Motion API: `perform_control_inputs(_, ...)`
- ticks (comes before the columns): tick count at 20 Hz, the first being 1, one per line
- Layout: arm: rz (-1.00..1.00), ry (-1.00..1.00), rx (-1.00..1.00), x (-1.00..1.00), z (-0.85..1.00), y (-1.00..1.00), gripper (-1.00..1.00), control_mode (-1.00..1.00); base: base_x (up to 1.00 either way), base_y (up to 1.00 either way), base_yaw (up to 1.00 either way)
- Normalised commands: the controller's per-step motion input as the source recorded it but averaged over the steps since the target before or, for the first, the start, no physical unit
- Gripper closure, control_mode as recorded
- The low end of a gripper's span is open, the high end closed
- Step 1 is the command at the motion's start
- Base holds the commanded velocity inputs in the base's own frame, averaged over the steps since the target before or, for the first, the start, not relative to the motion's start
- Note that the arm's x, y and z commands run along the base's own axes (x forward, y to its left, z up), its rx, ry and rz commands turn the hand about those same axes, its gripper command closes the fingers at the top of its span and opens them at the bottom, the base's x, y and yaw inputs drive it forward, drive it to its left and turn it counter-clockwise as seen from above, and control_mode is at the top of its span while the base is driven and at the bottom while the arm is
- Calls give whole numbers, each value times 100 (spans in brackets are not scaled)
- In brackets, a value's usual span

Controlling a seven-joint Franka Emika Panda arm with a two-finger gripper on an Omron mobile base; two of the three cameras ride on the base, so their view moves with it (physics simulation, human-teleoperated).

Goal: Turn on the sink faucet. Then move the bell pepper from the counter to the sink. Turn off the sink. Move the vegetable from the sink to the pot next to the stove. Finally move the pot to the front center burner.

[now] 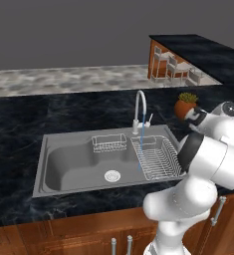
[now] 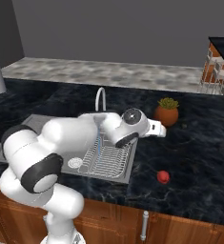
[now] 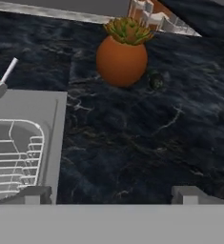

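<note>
A: Where's the bell pepper (image 2: 163,177)?

B: In the right base view it's the small red thing at the lower right of the frame, lying on the dark marbled table (image 2: 194,157), below the potted plant (image 2: 167,112) and right of the sink (image 2: 114,175). Nothing touches it.

A: And the faucet (image 1: 140,112)?

B: In the left base view it stands at the middle of the frame, behind the sink's rear rim, with its white spout arching toward the camera. A thin blue stream of water (image 1: 141,144) falls from it into the wire dish rack (image 1: 156,158) that sits in the right part of the basin. A smaller wire basket (image 1: 109,143) hangs at the back wall of the basin, left of the faucet, and the drain (image 1: 112,175) shows on the basin floor.

A: What about the tool (image 3: 111,193)?

B: In the hand view its two light grey tips (image 3: 33,195) rise at the bottom of the frame, far apart, so it's spread wide with nothing between them. It hovers over bare table just right of the sink's edge. The plant, in its round orange pot, sits at the upper middle of that frame, and the white faucet handle (image 3: 0,84) pokes in at the left edge.

A: And in the right base view?

B: The arm's hand reaches toward the plant, at the middle of the frame, well above the pepper.
</note>
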Motion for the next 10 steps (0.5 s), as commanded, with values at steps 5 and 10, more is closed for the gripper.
perform_control_inputs(5,-15,34,-8,-36,7,-27,-100,-100,0,0,0)
perform_control_inputs(10,-15,38,-1,-41,47,-36,-100,-100,0,0,0)
